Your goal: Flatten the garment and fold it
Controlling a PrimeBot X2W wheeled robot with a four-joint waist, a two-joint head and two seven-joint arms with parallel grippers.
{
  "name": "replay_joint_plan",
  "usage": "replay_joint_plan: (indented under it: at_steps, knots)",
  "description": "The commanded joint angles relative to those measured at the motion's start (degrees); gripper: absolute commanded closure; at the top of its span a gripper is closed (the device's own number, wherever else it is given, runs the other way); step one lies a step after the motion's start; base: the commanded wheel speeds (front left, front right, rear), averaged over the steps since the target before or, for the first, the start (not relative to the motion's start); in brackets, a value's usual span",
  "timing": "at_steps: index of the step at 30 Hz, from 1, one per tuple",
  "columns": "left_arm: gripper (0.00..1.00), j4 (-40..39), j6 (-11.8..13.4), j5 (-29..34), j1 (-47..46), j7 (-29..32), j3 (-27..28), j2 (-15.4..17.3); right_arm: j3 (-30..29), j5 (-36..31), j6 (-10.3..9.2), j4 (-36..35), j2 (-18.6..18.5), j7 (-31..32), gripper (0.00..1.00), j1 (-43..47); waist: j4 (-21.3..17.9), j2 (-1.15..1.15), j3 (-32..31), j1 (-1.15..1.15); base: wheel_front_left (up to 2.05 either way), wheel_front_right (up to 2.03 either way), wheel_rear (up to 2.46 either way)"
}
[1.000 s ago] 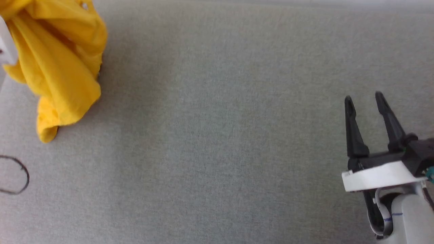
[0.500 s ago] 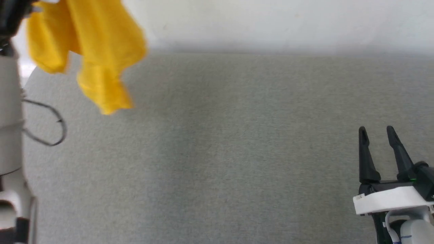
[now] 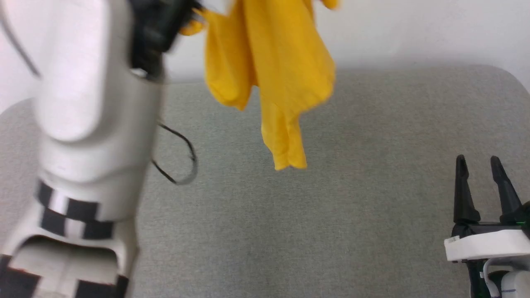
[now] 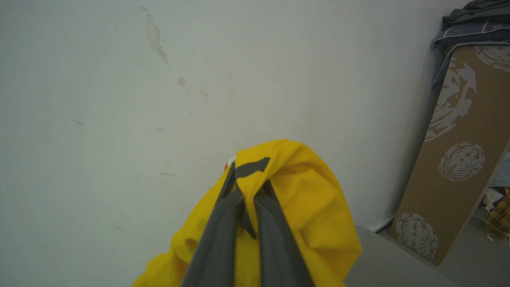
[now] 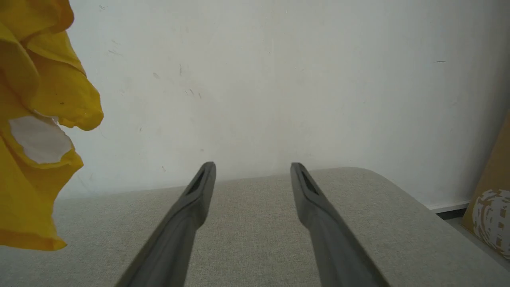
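- Head view: the garment (image 3: 269, 74) hangs bunched in mid-air over the far half of the grey worktop (image 3: 331, 231), its lowest tip clear of the surface.
  - Its top runs toward the left end effector (image 3: 182, 20), which is blurred here, so the grip cannot be read from this angle.
  - The right end effector (image 3: 477, 165) sits low at the near right with jaws apart and nothing between them, well apart from the cloth.
- Left wrist view: the left end effector (image 4: 248, 199) has its two fingers pressed together on a yellow fold, and cloth bulges over and around the tips. This one pinch carries the whole shirt.
- Right wrist view: the fingers are spread wide and empty, with bare worktop showing between them. The garment (image 5: 28, 191) hangs at the left edge with a white patch (image 5: 38, 139) showing.
- Handling, my judgement:
  - The cloth is thin, light and limp, and keeps no shape of its own.
  - It is not fragile, though a shallow pinch could slip off.
  - A hem corner or a sleeve seam looks the best second hold, since doubled cloth gives more bite.
  - I cannot tell which hanging edge is which in this bunch.
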Motion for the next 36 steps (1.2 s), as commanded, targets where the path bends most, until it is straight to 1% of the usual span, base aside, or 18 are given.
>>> replay_joint_plan:
  at_steps: [1, 5, 8, 11, 16, 19, 20, 21, 22, 23, 24, 28, 31, 33, 36]
  knots:
    - [1.00, -0.35, 0.25, -0.32, 2.31, -0.37, -1.32, -1.27, -0.41, 0.48, -0.11, -0.22, 0.15, -0.44, 0.00, 0.26, -1.04, -0.01, 0.61, 0.00, 0.00, 0.00, 0.00]
    - [1.00, -1.00, 0.15, -0.33, 7.56, -2.07, -5.39, -3.72, -0.89, 0.60, -0.11, -0.30, 0.15, -0.52, 0.00, -0.01, -2.12, -0.01, 1.21, 0.00, 0.00, 0.00, 0.00]
    - [1.00, -0.54, -0.08, 0.82, 12.82, -4.52, -9.04, -4.40, -0.92, 0.72, -0.11, -0.25, 0.15, -0.57, 0.00, -0.39, -2.83, -0.01, 1.88, 0.00, 0.00, 0.00, 0.00]
    - [1.00, 1.44, 0.30, 0.63, 19.42, -6.67, -12.00, -5.00, -0.37, 0.87, -0.11, -0.08, 0.15, -0.62, 0.00, -0.70, -3.59, -0.01, 2.56, 0.00, 0.00, 0.00, 0.00]
    - [1.00, 6.14, 1.80, -0.63, 29.87, -9.73, -16.19, -5.67, 0.28, 1.07, -0.11, 0.24, 0.15, -0.66, 0.00, -0.98, -4.36, -0.01, 4.13, 0.00, 0.00, 0.00, 0.00]
    - [1.00, 8.82, 2.55, -2.07, 34.01, -11.07, -18.35, -5.93, 0.73, 1.03, -0.11, 0.46, 0.15, -0.68, 0.00, -1.17, -4.37, -0.01, 4.93, 0.00, 0.00, 0.00, 0.00]
    - [0.95, 9.46, 2.81, -2.31, 34.68, -11.91, -18.81, -5.98, 0.84, 0.97, -0.11, 0.45, 0.15, -0.68, 0.00, -1.23, -4.28, -0.01, 5.16, 0.00, 0.00, 0.00, 0.00]
    - [0.76, 9.99, 2.96, -2.37, 34.99, -12.91, -19.27, -6.01, 0.91, 0.90, -0.11, 0.45, 0.15, -0.69, 0.00, -1.30, -4.16, -0.01, 5.29, 0.00, 0.00, 0.00, 0.00]
    - [0.51, 10.46, 3.14, -2.45, 35.10, -13.87, -19.62, -6.03, 0.93, 0.79, -0.11, 0.46, 0.15, -0.69, 0.00, -1.37, -3.97, -0.01, 5.35, 0.00, 0.00, 0.00, 0.00]
    - [0.05, 10.76, 3.25, -2.74, 35.14, -14.75, -19.85, -6.06, 0.89, 0.65, -0.11, 0.49, 0.15, -0.69, 0.00, -1.42, -3.70, -0.01, 5.33, 0.00, 0.00, 0.00, 0.00]
    - [0.00, 10.89, 3.22, -3.15, 35.02, -15.56, -20.00, -6.07, 0.91, 0.48, -0.11, 0.54, 0.15, -0.69, 0.00, -1.48, -3.44, -0.01, 5.21, 0.00, 0.00, 0.00, 0.00]
    - [0.00, 10.23, 2.73, -3.91, 33.65, -18.96, -20.04, -6.10, 1.26, 0.09, -0.11, 0.81, 0.15, -0.65, 0.00, -1.45, -2.52, -0.01, 4.13, 0.00, 0.00, 0.00, 0.00]
    - [0.00, 8.25, 2.67, -4.60, 33.75, -21.18, -18.61, -5.51, 1.48, 0.11, -0.11, 0.88, 0.15, -0.47, 0.00, -1.11, -2.03, -0.01, 2.98, 0.00, 0.00, 0.00, 0.00]
    - [0.00, 5.85, 3.26, -4.87, 34.56, -22.93, -17.01, -4.13, 1.36, 0.08, -0.11, 0.82, 0.15, -0.31, 0.00, -0.73, -1.71, -0.01, 2.37, 0.00, 0.00, 0.00, 0.00]
    - [0.00, 0.65, 3.56, -4.70, 36.77, -26.61, -14.57, -0.80, 1.05, 0.01, -0.11, 0.55, 0.15, -0.12, 0.00, -0.15, -1.35, -0.01, 1.82, 0.00, 0.00, 0.00, 0.00]
